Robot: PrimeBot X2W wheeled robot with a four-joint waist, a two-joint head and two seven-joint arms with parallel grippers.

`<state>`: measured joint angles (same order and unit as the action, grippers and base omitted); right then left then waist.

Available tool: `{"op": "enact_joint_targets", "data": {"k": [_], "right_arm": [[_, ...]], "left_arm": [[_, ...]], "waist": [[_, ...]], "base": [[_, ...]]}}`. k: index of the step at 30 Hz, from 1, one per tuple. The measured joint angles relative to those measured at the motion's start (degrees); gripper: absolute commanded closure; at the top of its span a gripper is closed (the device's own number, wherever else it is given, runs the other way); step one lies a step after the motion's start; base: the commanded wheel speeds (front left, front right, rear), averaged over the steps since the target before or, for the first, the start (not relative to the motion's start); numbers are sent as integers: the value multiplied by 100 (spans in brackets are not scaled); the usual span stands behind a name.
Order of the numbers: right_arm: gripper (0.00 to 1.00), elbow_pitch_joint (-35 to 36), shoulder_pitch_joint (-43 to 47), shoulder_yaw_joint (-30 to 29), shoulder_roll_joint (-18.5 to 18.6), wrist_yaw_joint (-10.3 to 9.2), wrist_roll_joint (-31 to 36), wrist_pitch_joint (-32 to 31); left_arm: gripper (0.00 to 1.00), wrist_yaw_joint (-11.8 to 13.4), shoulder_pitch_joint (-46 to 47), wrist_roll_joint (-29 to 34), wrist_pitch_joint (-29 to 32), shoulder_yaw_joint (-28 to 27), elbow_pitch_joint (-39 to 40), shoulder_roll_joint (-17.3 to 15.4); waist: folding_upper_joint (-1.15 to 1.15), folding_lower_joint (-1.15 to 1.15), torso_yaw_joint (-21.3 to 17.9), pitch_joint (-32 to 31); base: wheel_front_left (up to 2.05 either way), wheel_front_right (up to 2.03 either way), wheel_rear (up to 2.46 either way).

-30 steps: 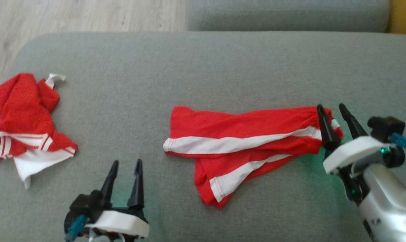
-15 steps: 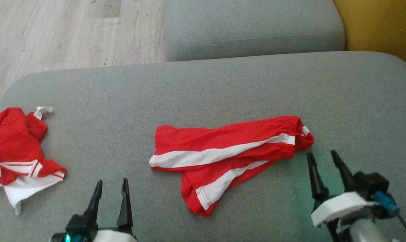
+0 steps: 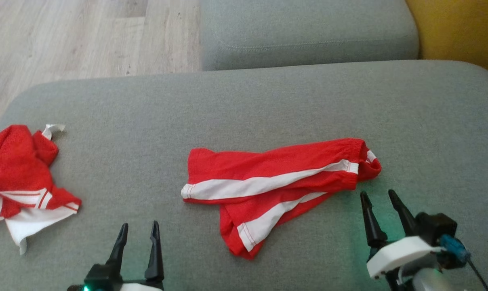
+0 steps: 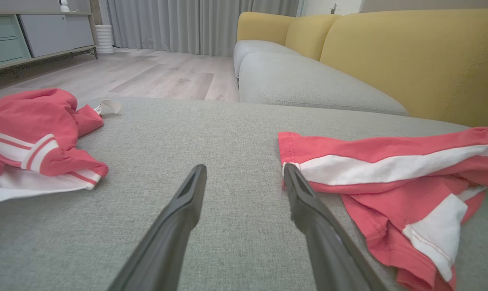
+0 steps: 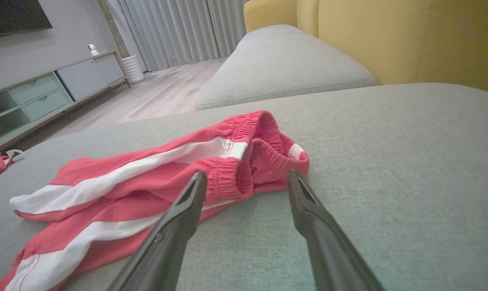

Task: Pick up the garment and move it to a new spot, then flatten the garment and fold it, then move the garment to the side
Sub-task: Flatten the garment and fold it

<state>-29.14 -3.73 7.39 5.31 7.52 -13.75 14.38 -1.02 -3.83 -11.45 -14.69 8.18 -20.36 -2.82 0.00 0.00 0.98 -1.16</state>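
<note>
Lying rumpled on the sofa cushion [image 3: 244, 105], the red shorts [image 3: 276, 182] look light and floppy; their elastic waistband [image 5: 260, 149], just beyond the right hand [image 3: 377, 192], seems the surest hold. It and the left hand [image 3: 139, 223] hover spread, empty.

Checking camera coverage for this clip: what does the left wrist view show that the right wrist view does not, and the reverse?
Left wrist view: the left gripper, jaws open over bare cushion, and the crumpled red garment with white striped trim nearly whole.
Right wrist view: the right gripper, jaws open and pointing at the gathered elastic waistband, plus a dark wall screen.
Both: the red shorts with white side stripes, the grey fabric cushion, the yellow sofa back and the grey curtains.
</note>
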Motion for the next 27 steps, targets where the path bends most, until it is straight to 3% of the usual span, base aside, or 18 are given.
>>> {"op": "enact_joint_targets", "data": {"k": [14, 27], "right_arm": [[0, -888, -924, 199, 18, 0, -638, -1], [0, -811, -1024, 760, 93, 0, -1588, -1]], "left_arm": [[0, -34, 347, 1, 0, 311, 45, 3], [0, -57, 391, 0, -1, 313, 46, 0]], "waist": [[0, 1, 308, 491], [0, 0, 396, 627]], "base": [[0, 0, 0], [0, 0, 0]]}}
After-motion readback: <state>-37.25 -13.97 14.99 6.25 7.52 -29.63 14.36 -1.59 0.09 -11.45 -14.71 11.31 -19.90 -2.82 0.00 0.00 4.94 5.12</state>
